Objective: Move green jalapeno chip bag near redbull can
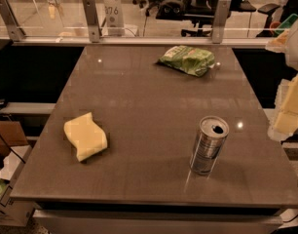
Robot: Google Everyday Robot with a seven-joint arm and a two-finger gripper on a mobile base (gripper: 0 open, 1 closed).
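The green jalapeno chip bag (187, 59) lies flat at the far right of the brown table (139, 111), near the back edge. The redbull can (208, 145), slim and silver with an opened top, stands upright at the front right, well apart from the bag. My gripper (290, 108) shows as a pale, blurred shape at the right edge of the view. It is beyond the table's right side, to the right of the can and higher than the bag. It holds nothing that I can see.
A wavy yellow sponge (85, 136) lies at the front left of the table. A glass barrier with metal posts (92, 19) runs along the back edge. Office chairs stand beyond it. Boxes (5, 199) sit on the floor at the left.
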